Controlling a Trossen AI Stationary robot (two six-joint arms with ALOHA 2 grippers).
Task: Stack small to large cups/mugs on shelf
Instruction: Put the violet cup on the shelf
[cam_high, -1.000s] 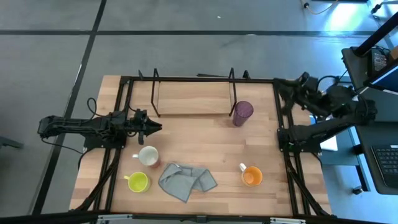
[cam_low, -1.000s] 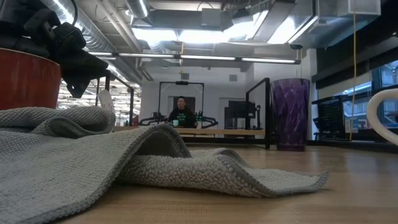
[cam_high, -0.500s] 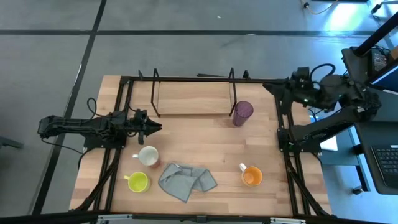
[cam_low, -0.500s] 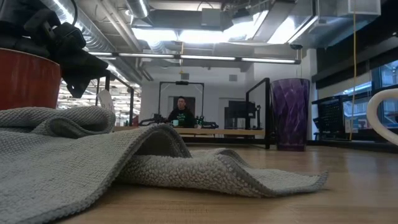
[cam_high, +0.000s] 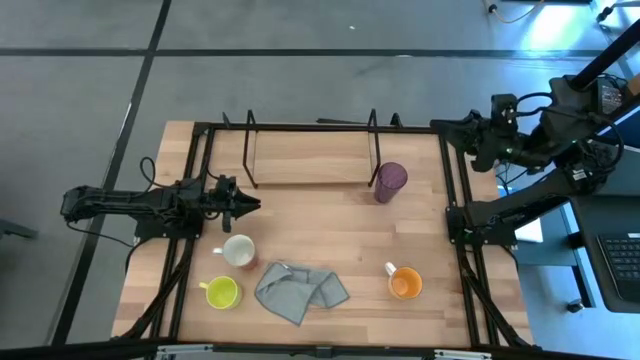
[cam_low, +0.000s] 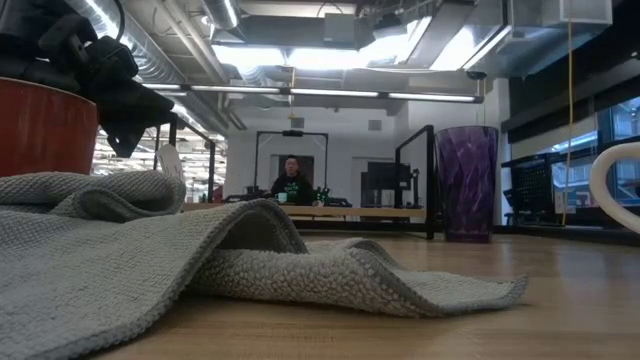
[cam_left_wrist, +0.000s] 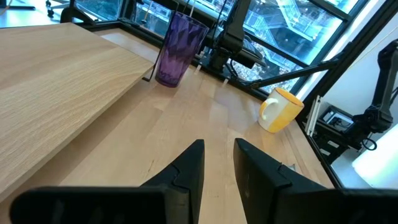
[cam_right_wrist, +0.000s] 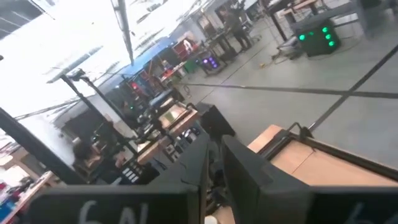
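A grey cloth (cam_high: 300, 291) is seen crumpled on the table (cam_high: 330, 220), close to its front edge and about midway along it; in the low view the cloth (cam_low: 200, 260) fills the foreground, with one fold raised. A black frame of rails (cam_high: 455, 180) is laid around the table's edges. Beyond the far edge, a seated person (cam_low: 291, 181) is seen at another bench. Ceiling ducts (cam_low: 170, 50) and strip lights are seen overhead.

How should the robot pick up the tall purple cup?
Grip the purple tumbler across its upper wall, coming from above or its open table side. It stands upright with no handle, close by the shelf, whose end frame blocks that side.
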